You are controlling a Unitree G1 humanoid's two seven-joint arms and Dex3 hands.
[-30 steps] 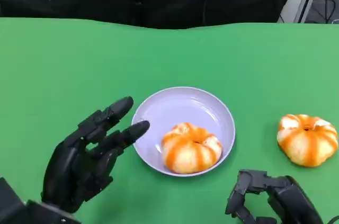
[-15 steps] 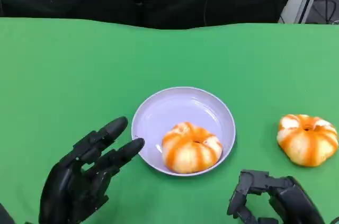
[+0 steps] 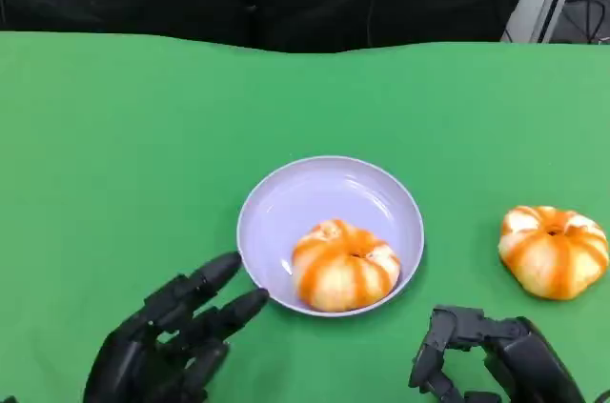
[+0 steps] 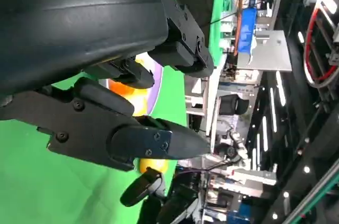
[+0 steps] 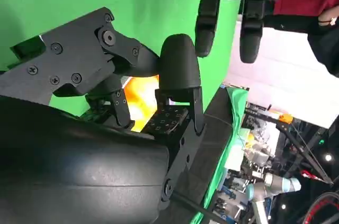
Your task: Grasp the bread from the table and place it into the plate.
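A green table (image 3: 114,136) holds a lavender plate (image 3: 286,195) with one round bread (image 3: 344,266) inside, no clear long axis; a second bread (image 3: 554,251) lies well apart on its right. The left hand (image 3: 170,346), fingers spread and empty, has drawn back from the plate; the right hand (image 3: 491,357) stays curled, empty

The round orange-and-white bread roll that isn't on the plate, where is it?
In the head view it lies on the green table, right of the lavender plate.
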